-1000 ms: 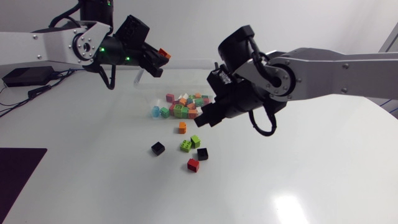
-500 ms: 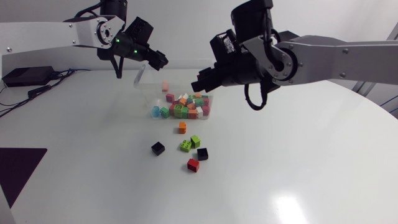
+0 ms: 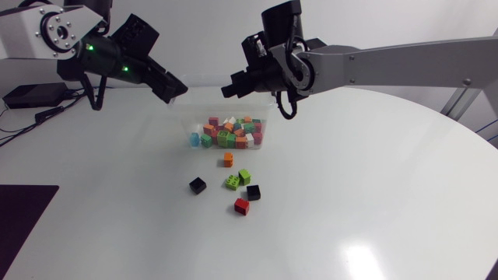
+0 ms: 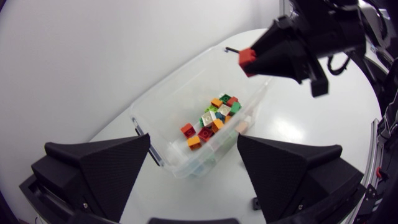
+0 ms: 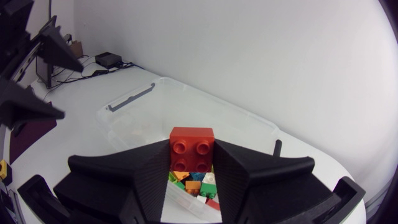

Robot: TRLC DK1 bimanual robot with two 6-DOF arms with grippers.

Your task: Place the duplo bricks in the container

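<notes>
Right wrist view, asks the first speaker: what does the right end effector have?

The second answers: A red brick, studs up, pinched between the two fingers, one on each side. The fingers stand only as far apart as the brick is wide.

First: And where does the container lie from it?

Second: Below and ahead. Its long axis runs across the end effector's view, and the pile of bricks in it shows just under the fingers. In the left wrist view the red brick hangs high over the container's far end. Whether it is fully inside the rim line, the second cannot tell. That relation probably decides the drop: if the brick is over the opening, spreading the fingers should be enough. If it is over the rim, it may bounce out onto the counter.

First: What about the left arm?

Second: The left end effector hangs above the container's other end with its fingers spread wide and nothing between them. It looks down into the container from its own side. Both arms are close to the container, but only the right one carries anything.

First: So what is left of the task?

Second: Several loose bricks sit on the counter on the near side of the container: an orange brick, a green pair, two black ones and another red one. All are well apart from both end effectors. The empty left arm seems the freer one to fetch them.
</notes>
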